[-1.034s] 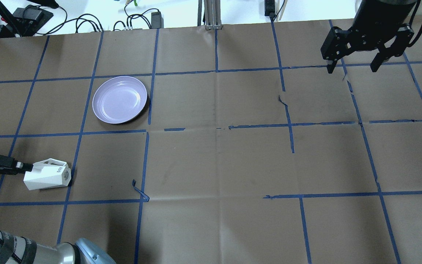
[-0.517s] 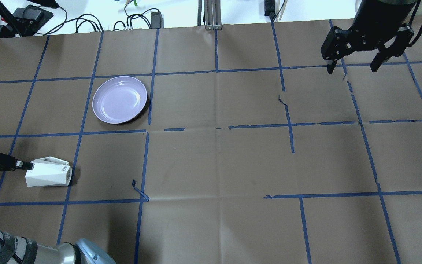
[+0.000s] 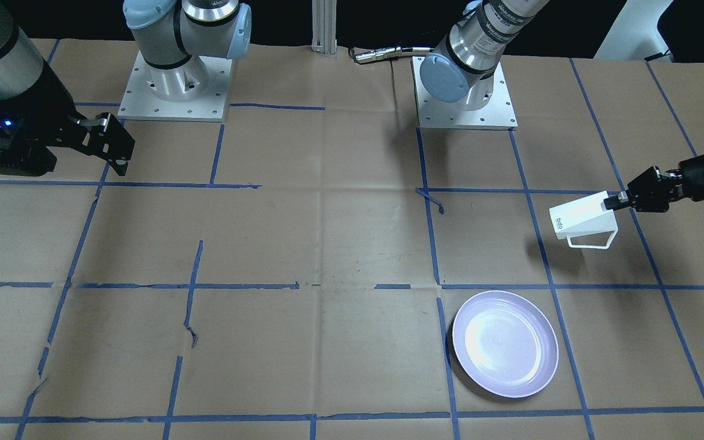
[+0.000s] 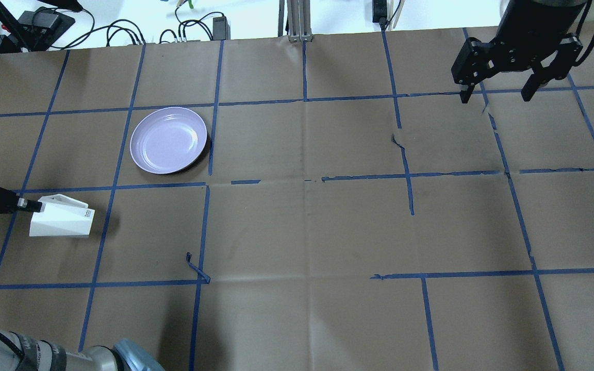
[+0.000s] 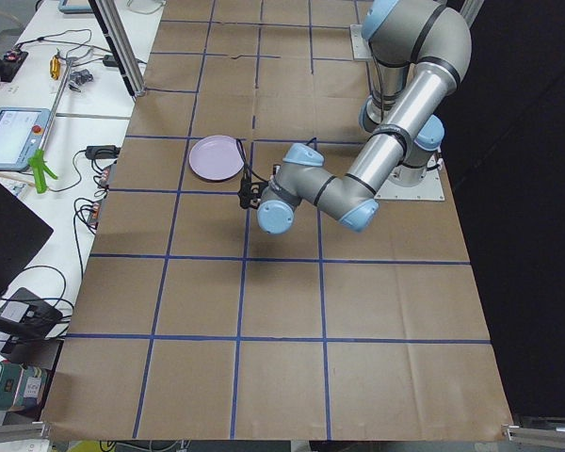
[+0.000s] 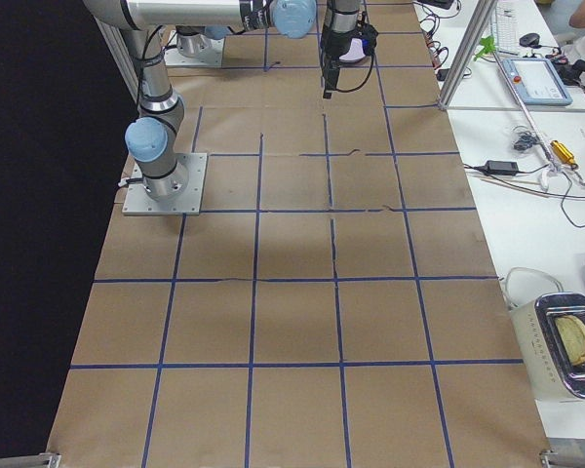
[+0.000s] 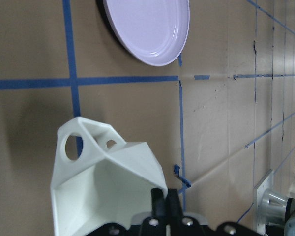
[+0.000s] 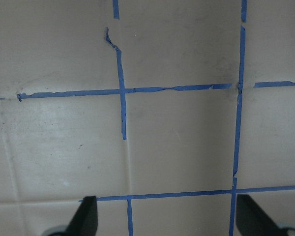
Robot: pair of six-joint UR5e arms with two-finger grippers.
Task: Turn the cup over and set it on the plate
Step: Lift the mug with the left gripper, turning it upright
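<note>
The left pincer (image 4: 23,206) pinches the cup (image 4: 60,222) by its wall; it hangs sideways over the tabletop (image 4: 297,232), at 8 o'clock from the plate (image 4: 169,140). Rotate the wrist slowly until the mouth faces up. The right pincer (image 4: 495,97) is spread.

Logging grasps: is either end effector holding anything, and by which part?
The left end effector pinches the cup by its rim; the right end effector holds nothing.

A robotics lab, no doubt: the bench (image 4: 297,232) is papered brown and gridded in blue tape (image 4: 304,98), robot arms (image 3: 181,24) are bolted to metal base plates (image 3: 138,104), cables (image 4: 121,31) trail along the far edge, and there's what looks like a teach pendant (image 5: 14,137) alongside.
</note>
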